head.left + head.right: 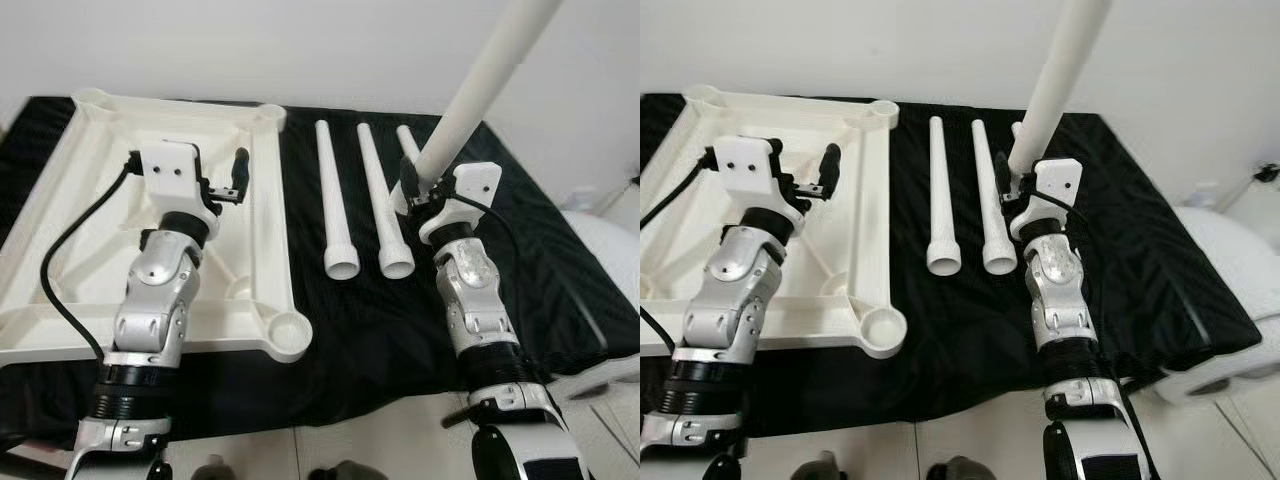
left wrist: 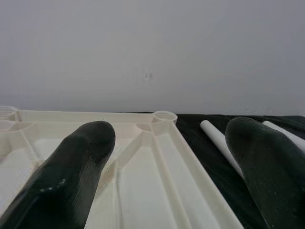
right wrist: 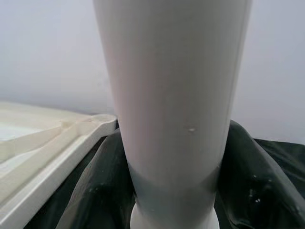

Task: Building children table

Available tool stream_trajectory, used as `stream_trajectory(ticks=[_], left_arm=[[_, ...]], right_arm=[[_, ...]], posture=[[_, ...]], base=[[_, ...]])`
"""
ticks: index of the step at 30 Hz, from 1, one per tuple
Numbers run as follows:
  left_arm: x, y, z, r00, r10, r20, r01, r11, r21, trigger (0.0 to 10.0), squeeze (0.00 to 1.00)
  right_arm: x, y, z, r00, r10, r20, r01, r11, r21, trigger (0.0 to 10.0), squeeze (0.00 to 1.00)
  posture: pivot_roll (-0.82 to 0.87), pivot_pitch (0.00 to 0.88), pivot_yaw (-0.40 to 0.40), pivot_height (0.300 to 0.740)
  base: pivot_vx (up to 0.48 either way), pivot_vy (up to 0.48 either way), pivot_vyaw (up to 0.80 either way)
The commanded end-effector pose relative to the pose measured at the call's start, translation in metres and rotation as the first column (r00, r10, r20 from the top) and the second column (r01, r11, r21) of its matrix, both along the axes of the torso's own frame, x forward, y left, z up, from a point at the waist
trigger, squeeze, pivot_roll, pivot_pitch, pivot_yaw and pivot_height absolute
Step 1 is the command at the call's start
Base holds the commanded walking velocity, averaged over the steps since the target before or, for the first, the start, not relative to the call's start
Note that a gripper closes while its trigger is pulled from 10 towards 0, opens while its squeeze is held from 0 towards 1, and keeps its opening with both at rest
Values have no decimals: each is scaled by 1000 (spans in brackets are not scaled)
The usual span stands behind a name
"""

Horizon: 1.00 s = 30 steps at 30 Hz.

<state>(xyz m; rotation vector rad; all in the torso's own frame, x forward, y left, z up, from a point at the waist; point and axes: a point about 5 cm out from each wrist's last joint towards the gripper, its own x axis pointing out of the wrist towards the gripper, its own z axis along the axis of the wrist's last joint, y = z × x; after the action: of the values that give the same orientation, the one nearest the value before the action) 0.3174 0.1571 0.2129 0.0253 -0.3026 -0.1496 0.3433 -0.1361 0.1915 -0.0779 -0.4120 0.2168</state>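
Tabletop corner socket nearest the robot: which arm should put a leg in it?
Right, probably. The right gripper already holds a table leg raised off the cloth; the left gripper is open over the tabletop, and the near socket is unobstructed.

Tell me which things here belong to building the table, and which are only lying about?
For the job:
- upturned white tabletop
- table leg held in the right claw
- three legs lying on the cloth
- open left claw, above the tabletop

Only lying about:
- black cloth
- white bundle

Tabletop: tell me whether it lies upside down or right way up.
Upside down. The tabletop lies on the black cloth with its ribbed underside and round corner sockets facing up, no leg fitted.
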Motion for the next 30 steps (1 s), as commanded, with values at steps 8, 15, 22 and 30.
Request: stream_trajectory(ticks=[8, 15, 22, 30], left_arm=[[-28, -31, -15, 846, -524, -103, 533, 820, 209, 10000, 0], [-36, -31, -39, 770, -576, -274, 637, 688, 348, 10000, 0], [-56, -32, -60, 629, -645, -434, 776, 550, 308, 10000, 0], [-69, -9, -77, 510, -622, -594, 853, 453, 258, 10000, 0]], right_arm=[[5, -4, 7, 1000, 3, 6, -3, 1000, -6, 10000, 0], [4, -9, 4, 1000, -24, 12, 24, 1000, -12, 10000, 0], [-1, -15, 2, 998, -62, 21, 63, 998, -19, 10000, 0], [-2, -25, 3, 996, -87, 26, 88, 995, -37, 10000, 0]], posture=[[108, 0, -92, 740], [97, 0, -34, 740], [69, 0, -19, 740], [58, 0, -19, 740]], base=[[0, 0, 0], [0, 0, 0], [0, 0, 0], [0, 0, 0]])
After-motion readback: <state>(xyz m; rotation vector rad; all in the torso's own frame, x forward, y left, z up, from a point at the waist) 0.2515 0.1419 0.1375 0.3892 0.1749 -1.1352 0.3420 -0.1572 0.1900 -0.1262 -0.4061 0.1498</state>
